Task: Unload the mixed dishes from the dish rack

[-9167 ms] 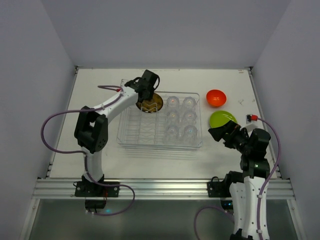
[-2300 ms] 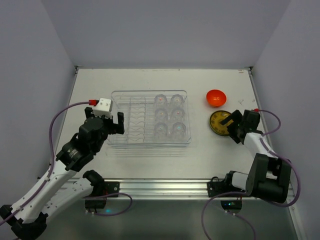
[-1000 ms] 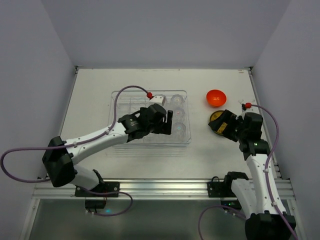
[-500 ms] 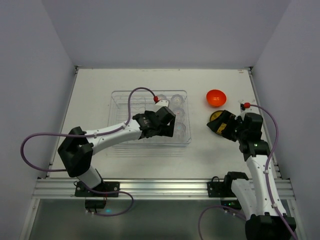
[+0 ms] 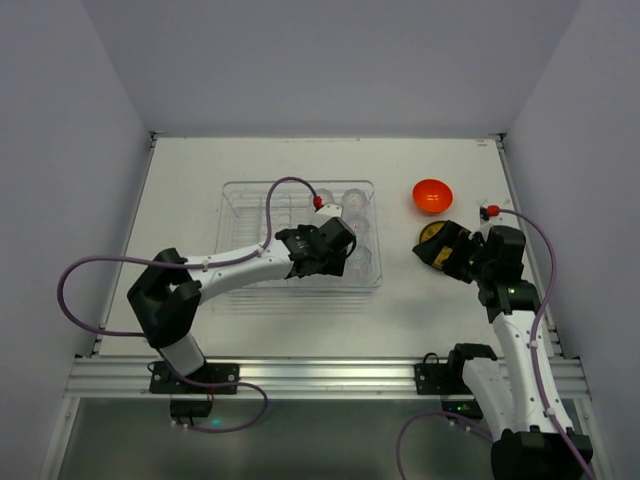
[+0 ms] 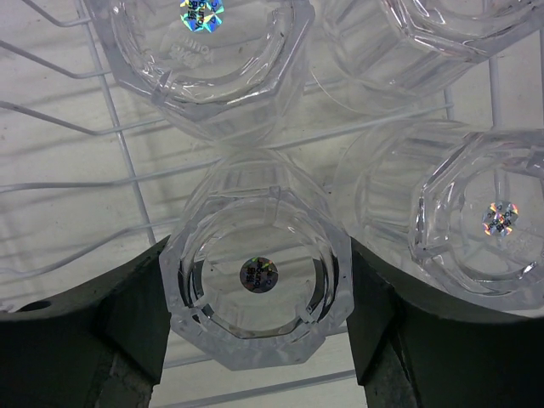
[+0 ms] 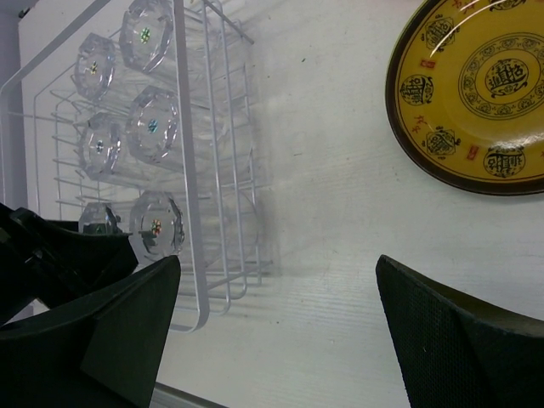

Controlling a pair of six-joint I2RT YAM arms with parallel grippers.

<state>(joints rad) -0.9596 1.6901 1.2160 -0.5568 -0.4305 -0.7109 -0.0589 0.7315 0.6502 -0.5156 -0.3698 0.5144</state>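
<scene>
The dish rack [image 5: 245,215] is a clear tray holding several upturned clear glass cups at its right end. My left gripper [image 5: 330,262] reaches over them. In the left wrist view its jaws [image 6: 255,255] press on both sides of one glass cup [image 6: 255,285], with other cups [image 6: 484,221] close beside it. An orange bowl [image 5: 432,195] and a yellow plate with a black pattern [image 5: 428,238] lie on the table right of the rack. My right gripper [image 5: 447,256] hovers open at the plate's near edge, with nothing between its fingers [image 7: 277,263].
The right wrist view shows the rack's wire slots [image 7: 225,144], the patterned plate [image 7: 476,93] and bare white table between them. The left half of the rack [image 5: 255,255] holds no dishes. Grey walls enclose the table on three sides.
My left arm has swung from the rack's left side over to the cups, and its jaws have narrowed onto one cup. The right arm has held still over the last second.
</scene>
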